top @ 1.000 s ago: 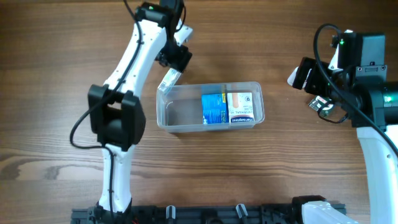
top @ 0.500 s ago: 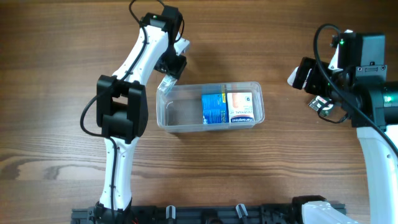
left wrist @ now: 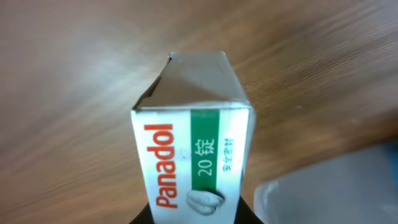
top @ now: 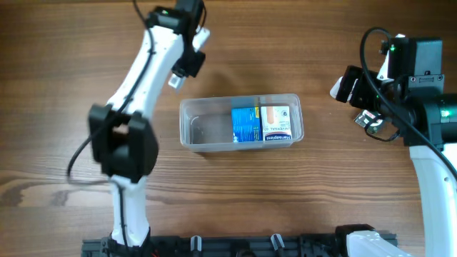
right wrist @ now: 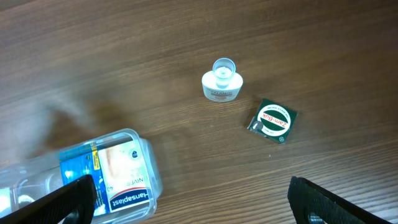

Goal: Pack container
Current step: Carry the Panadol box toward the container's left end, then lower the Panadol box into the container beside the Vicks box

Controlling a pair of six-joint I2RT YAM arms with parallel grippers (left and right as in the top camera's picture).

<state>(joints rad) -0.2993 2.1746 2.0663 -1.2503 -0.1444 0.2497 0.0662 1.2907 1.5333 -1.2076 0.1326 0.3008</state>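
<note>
The container [top: 202, 130] sat on the table [top: 64, 107] near the left tool [top: 181, 72], apart from it and off toward the right tool's side. Its rounded corner [left wrist: 323, 186] showed just beside the left tool in the wrist view. The left tool was closed on a Panadol box [left wrist: 193, 162], held clear of the tub. Inside the container, a blue box [top: 245, 125] and a Hansaplast box [top: 277, 123] lay touching at the end nearer the right tool [right wrist: 189, 183]. That tool was spread wide and empty, well apart from the container. Before it, a small white-capped bottle [right wrist: 221, 79] stood near a Zam-Buk tin [right wrist: 272, 121].
</note>
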